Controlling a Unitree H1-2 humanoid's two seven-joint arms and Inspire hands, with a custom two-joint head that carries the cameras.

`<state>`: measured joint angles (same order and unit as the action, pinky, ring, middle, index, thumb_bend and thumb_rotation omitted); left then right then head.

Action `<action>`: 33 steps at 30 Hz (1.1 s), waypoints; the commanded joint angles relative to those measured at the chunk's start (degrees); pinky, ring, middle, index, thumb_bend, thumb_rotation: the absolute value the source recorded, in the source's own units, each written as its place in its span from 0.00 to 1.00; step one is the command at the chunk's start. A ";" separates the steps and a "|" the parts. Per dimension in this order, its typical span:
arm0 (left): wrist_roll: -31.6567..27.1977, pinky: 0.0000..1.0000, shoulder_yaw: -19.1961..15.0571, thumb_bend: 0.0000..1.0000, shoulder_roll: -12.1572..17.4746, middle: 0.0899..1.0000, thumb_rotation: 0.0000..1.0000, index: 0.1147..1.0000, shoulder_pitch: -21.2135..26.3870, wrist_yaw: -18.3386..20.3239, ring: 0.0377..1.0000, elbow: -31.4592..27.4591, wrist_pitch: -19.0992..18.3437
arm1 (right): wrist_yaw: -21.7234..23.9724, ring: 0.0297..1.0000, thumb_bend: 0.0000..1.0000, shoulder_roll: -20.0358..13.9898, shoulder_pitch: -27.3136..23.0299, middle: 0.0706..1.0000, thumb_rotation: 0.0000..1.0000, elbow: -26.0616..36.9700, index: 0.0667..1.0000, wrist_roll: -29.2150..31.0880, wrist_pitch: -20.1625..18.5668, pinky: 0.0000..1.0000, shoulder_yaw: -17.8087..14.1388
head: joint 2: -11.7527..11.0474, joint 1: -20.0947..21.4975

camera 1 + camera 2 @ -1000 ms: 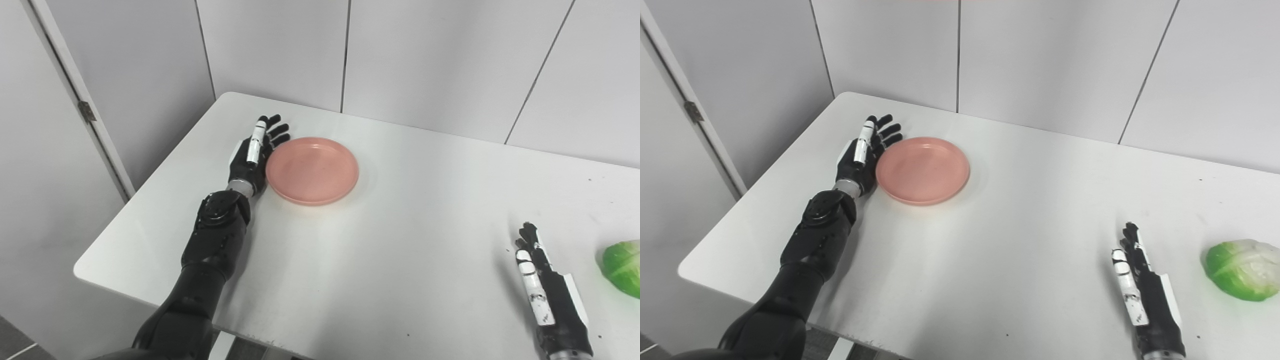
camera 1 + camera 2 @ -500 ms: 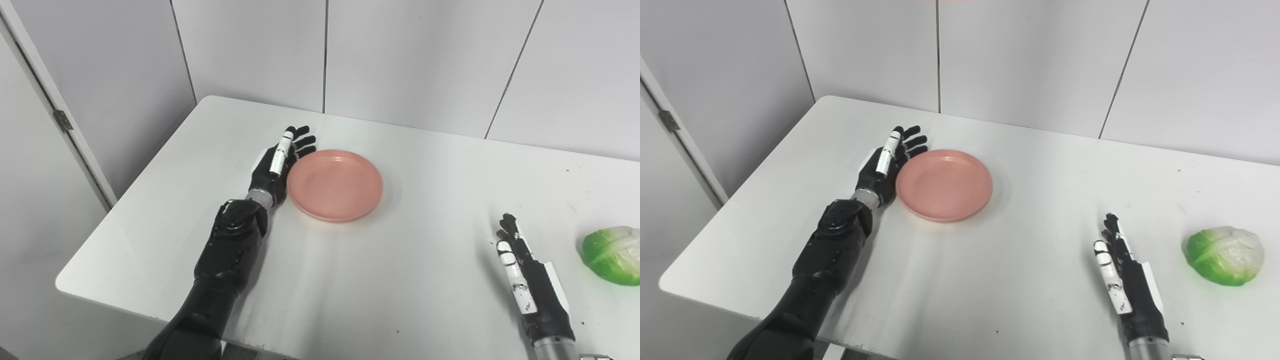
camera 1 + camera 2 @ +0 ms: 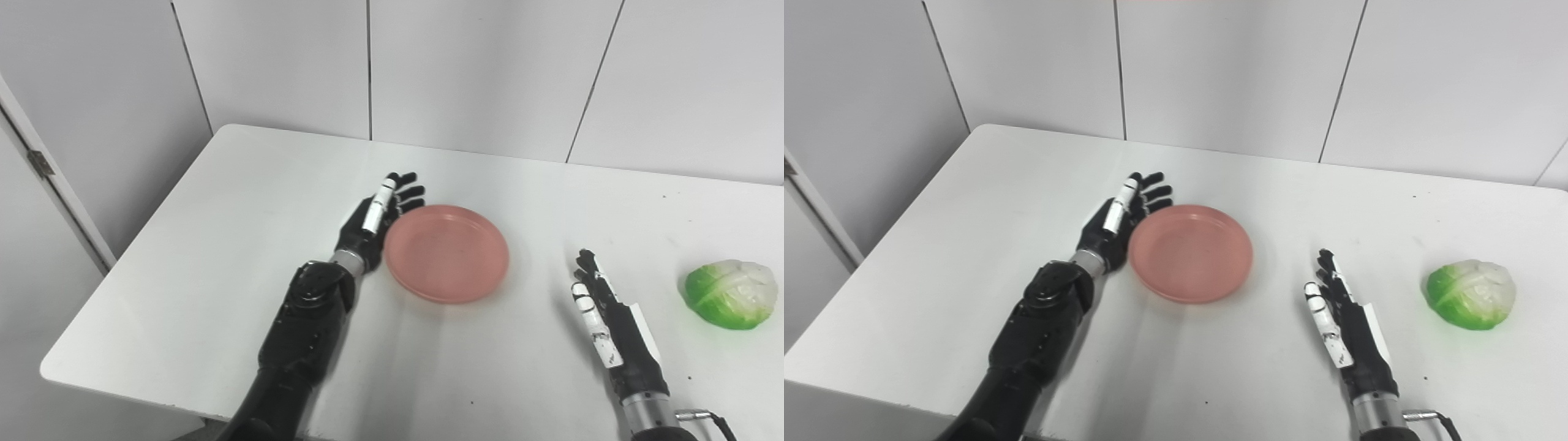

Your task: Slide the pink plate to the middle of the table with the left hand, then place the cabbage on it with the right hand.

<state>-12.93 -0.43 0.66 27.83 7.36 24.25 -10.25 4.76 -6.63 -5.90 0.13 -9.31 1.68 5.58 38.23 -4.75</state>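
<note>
The robot's left hand (image 3: 375,220) stands on edge on the white table (image 3: 214,245), palm turned toward the pink plate (image 3: 447,253), fingers stretched forward and slightly fanned, grasping nothing. The palm side and heel of the hand press against the plate's left rim, while the black forearm runs back from the wrist to the picture's bottom edge, lying low over the tabletop.

The pink plate sits flat immediately to the right of the left hand, round, shallow and bare inside. It lies between the two hands, nearer the left one, with a stretch of table between its right rim and the right hand.

The right hand (image 3: 603,318) rests farther right and nearer the front edge, also turned on its side, fingers straight and pointing away from the robot, released and holding nothing. A thin cable shows at its wrist by the bottom edge of the frame.

The cabbage (image 3: 729,294), a pale green and whitish head, lies on the table to the right of the right hand, apart from it and untouched.

The tabletop is white with rounded corners and a few small dark specks. Behind it rise plain white wall panels divided by thin vertical seams; at far left, a panel carrying a small metal hinge (image 3: 40,163).
</note>
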 commanded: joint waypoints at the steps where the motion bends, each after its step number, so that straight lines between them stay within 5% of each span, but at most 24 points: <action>1: 0.55 0.87 0.67 0.48 -1.02 0.83 1.00 0.83 -0.69 0.27 0.84 -1.14 -1.41 | -0.28 0.94 0.36 0.65 -0.53 0.95 1.00 -0.71 0.96 -0.30 1.53 0.91 0.64 | 0.08 0.56; 11: 0.06 0.87 0.23 0.47 -2.86 0.84 1.00 0.84 -3.83 0.67 0.85 -2.76 -1.32 | -1.09 0.93 0.40 1.69 -0.63 0.95 1.00 -0.73 0.95 -1.65 0.58 0.92 1.32 | 0.92 4.17; 28: -0.04 0.86 -1.45 0.48 -1.24 0.85 1.00 0.85 -4.41 2.81 0.87 0.15 0.70 | -2.60 0.93 0.43 2.41 -1.12 0.94 1.00 -2.52 0.95 -2.42 2.31 0.91 1.23 | 1.42 10.02; 33: 0.30 0.85 -1.48 0.48 -0.74 0.85 1.00 0.85 -4.52 2.91 0.86 1.89 2.09 | -3.99 0.94 0.44 2.36 -1.56 0.96 1.00 -1.95 0.95 -3.20 3.15 0.90 0.71 | 0.63 15.33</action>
<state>-13.14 -1.61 -0.88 24.81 10.47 23.53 -6.76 1.86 -4.77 -7.03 -1.36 -12.17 1.74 6.37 39.29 7.56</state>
